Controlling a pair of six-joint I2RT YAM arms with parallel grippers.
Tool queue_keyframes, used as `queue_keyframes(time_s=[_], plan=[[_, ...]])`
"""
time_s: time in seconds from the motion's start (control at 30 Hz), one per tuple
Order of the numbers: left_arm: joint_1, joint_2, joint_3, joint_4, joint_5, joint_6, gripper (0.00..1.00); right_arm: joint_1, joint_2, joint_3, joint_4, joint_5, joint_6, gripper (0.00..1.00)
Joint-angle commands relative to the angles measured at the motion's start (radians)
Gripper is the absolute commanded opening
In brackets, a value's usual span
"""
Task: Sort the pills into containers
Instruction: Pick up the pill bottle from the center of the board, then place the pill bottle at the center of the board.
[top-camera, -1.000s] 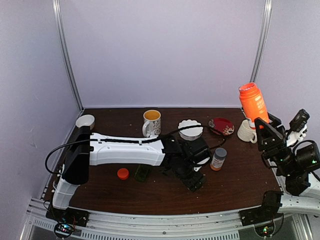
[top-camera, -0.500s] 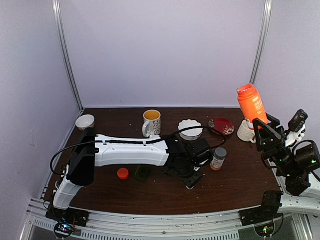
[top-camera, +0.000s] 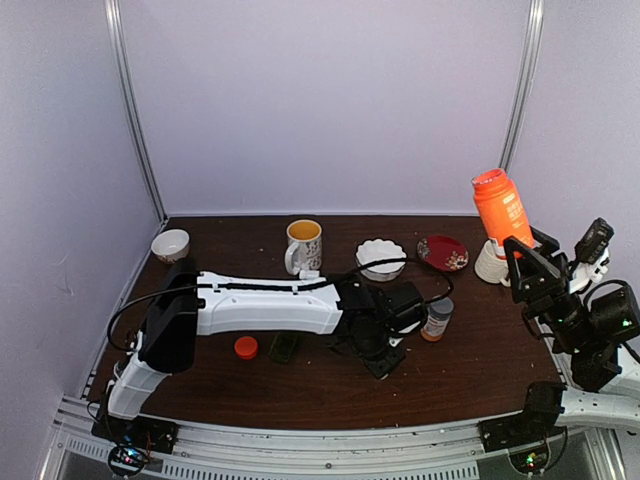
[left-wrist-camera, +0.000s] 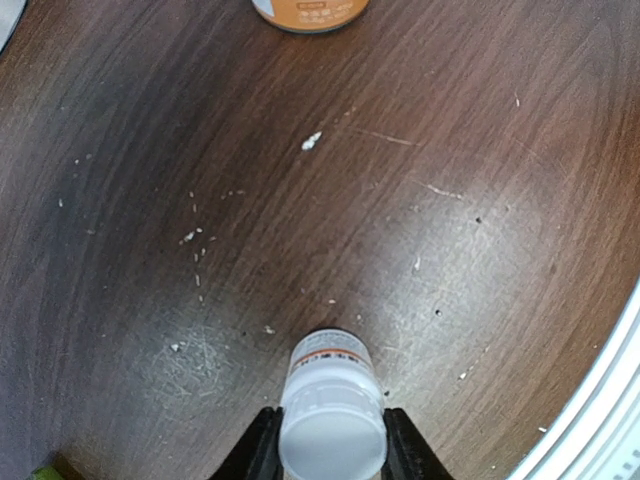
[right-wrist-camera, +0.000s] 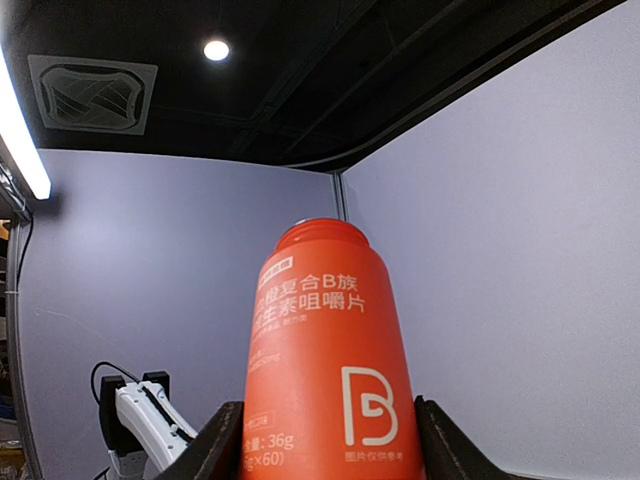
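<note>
Grip first: the left tool is pinching a tiny white bottle between its pads, pointing down at the counter. The dark green pill box is lying to that tool's left, near it and just beside an orange cap; its long axis is seemingly running near to far, though it is small overhead. The left arm is stretching low across the counter, far nearer than the right tool, which is clamping the orange bottle aloft, well apart.
</note>
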Motion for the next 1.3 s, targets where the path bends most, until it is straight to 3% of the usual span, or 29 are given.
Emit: queue_keyframes(time_s=[0.0, 0.33, 0.77, 0.93, 1.27], plan=[[0.012, -0.001, 0.042, -0.029, -0.012, 0.008, 0.32, -0.006, -0.009, 0.031, 0.004, 0.009, -0.007, 0.00], [0.165, -0.069, 0.014, -0.053, -0.061, 0.061, 0.31, -0.005, 0.010, 0.035, 0.002, 0.007, -0.007, 0.00], [0.374, 0.000, 0.090, -0.026, -0.048, 0.158, 0.34, -0.006, 0.032, 0.046, -0.029, 0.011, -0.018, 0.00], [0.386, -0.003, 0.102, -0.042, -0.051, 0.166, 0.63, -0.006, 0.028, 0.031, -0.022, 0.014, -0.002, 0.00], [0.387, -0.089, 0.071, -0.049, -0.102, 0.156, 0.72, -0.006, 0.035, 0.001, -0.032, 0.012, 0.032, 0.00]])
